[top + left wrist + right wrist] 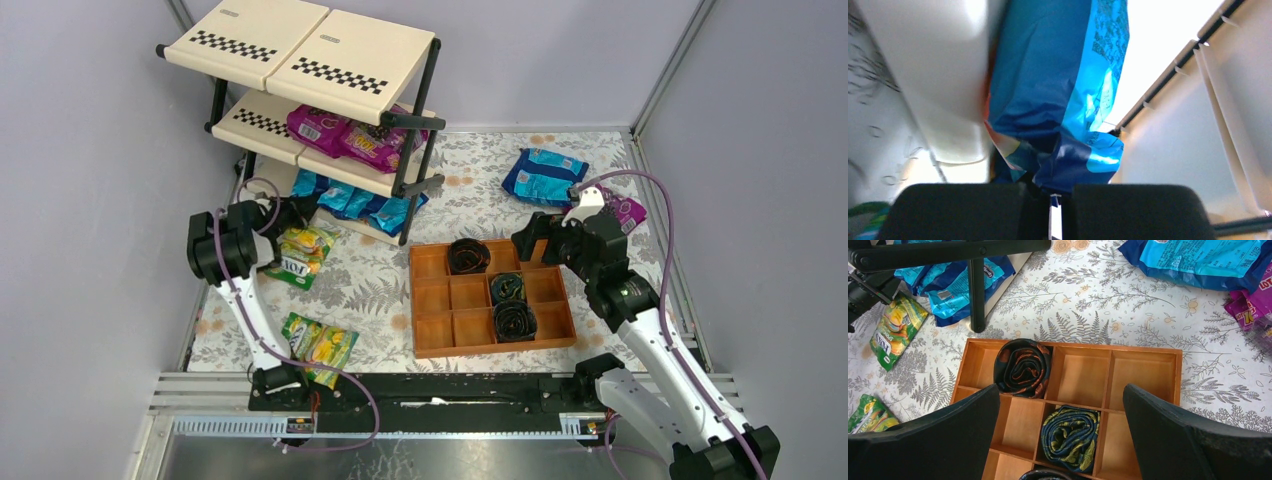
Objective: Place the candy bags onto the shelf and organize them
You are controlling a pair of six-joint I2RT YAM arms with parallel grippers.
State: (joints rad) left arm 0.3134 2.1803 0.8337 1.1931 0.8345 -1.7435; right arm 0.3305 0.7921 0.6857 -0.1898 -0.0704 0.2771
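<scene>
- Three views, top one first. The shelf [300, 60] stands back left, with magenta candy bags [345, 135] on its middle tier and blue candy bags [365, 205] on the bottom one.
  - The left gripper [292, 215] reaches in at the left end of that bottom tier.
  - Not shelved yet: two green-yellow candy bags [305, 252] near the left arm, a loose blue bag [545, 175] back right, and a loose magenta bag [625, 210] beside the right arm.
  - The right gripper [532, 240] hangs over the compartment tray [413, 300].
  - White "FOX'S" reads fine on the green bag nearer the shelf.
- Left wrist cam: the black fingers [1138, 210] are pinched tight on the crumpled edge of a held blue bag [1058, 90], tucked under a cream shelf panel [938, 75].
  - Looks to me like the step in hand is feeding this bag onto the bottom tier.
  - Next it needs pushing in flat beside the others, then letting go and backing out without dragging it along.
  - The print on the bag is too blurry to read.
- Right wrist cam: the claw is spread wide with nothing in it, above the tray's dark rolls [1023, 367].
  - My guess is the loose blue or magenta bag is its next pick.
  - "FOX'S" shows on the green bag at left.
  - The blue bag's small print is unreadable, and the magenta bag's yellow letters are cut off.
</scene>
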